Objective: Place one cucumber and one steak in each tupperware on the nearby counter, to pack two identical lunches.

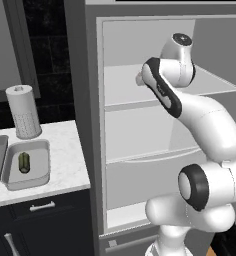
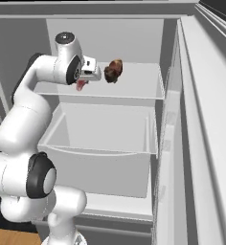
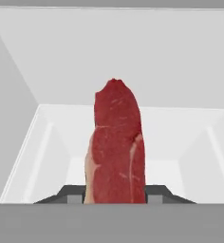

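The claw (image 2: 86, 76), reaching into the open fridge at upper-shelf height, is clamped on the flat red steak (image 3: 116, 147), which stands up between its tips in the hand view; a lumpy brown-red steak (image 2: 113, 71) sits just beside it on the shelf (image 2: 134, 81). The slab looks light, soft and probably slick, so a grip across its thick middle seems safest. On the tabletop (image 1: 65, 150), one tupperware (image 1: 40, 172) holds a dark green cucumber (image 1: 24, 162).

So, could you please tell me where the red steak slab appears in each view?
Left base view: I cannot make it out; the arm stands before the upper fridge shelf.
Right base view: red steak slab hangs just below the gripper, upper left.
Hand view: it stands centre, gripped at the bottom.
Shared landmark: the upper fridge shelf.
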You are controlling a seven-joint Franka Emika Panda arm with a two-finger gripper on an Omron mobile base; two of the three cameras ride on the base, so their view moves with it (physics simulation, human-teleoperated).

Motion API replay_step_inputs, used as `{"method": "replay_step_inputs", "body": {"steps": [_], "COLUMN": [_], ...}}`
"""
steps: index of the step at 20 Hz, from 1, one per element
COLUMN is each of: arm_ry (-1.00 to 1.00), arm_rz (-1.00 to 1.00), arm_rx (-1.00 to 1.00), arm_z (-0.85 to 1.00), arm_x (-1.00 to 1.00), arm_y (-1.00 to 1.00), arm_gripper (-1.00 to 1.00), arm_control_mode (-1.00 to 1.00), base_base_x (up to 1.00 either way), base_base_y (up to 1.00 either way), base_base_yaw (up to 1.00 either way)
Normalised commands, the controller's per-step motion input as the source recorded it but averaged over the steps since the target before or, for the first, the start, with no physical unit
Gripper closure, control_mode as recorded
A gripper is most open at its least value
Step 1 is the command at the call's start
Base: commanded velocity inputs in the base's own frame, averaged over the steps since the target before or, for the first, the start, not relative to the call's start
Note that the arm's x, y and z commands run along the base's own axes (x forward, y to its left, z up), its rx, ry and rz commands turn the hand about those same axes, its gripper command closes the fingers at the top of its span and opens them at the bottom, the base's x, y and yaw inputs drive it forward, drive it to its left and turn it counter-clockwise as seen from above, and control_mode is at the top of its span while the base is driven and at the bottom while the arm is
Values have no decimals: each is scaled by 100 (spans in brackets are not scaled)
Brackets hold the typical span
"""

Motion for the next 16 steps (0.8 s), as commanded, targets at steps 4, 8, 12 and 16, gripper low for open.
{"method": "replay_step_inputs", "body": {"steps": [4, 8, 12, 16], "arm_ry": [0, -2, -8, -4], "arm_rz": [0, -1, -2, -1], "arm_rx": [0, 0, 0, 0], "arm_z": [-4, 7, 15, 4], "arm_x": [-75, -100, -100, -100], "arm_y": [29, 2, -11, -15], "arm_gripper": [100, 100, 100, 100], "arm_control_mode": [-100, -100, -100, -100], "base_base_x": [0, 0, 0, 0], "base_base_y": [0, 0, 0, 0], "base_base_yaw": [0, 0, 0, 0]}}
